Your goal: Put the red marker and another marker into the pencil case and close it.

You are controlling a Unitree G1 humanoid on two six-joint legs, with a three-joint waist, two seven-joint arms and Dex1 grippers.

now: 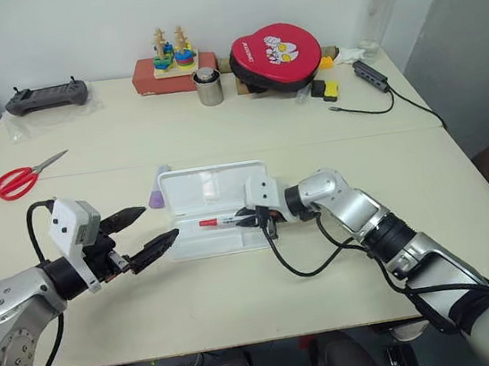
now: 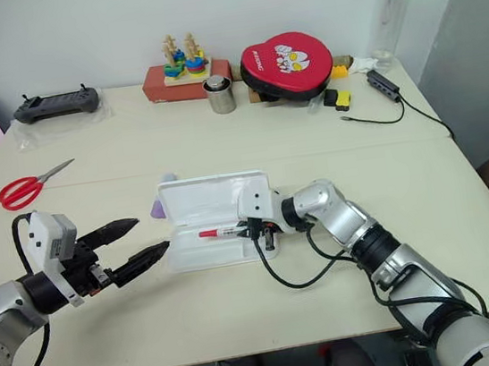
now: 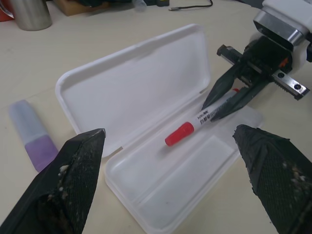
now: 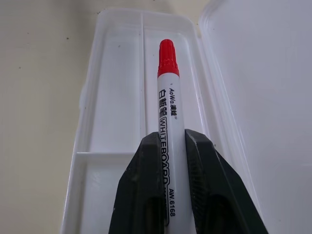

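White pencil case [image 1: 216, 206]: lay open on the table [image 1: 242, 301], lid flat, tray directly under the right gripper's tips.
Right gripper [image 4: 168, 146]: fingers pinched the red marker [image 4: 167, 122] by its barrel, cap pointing out beyond the tips over the tray.
Left gripper [image 1: 145, 230]: jaws spread wide, empty, just beside the case's near end.
Lilac marker [image 3: 33, 134]: on the table beside the lid, apart from both grippers.

Glossy white plastic pencil case [image 3: 141, 92], smooth plastic red marker [image 4: 167, 126], matt beige table [image 1: 242, 301], rough black fingers [image 3: 68, 185].
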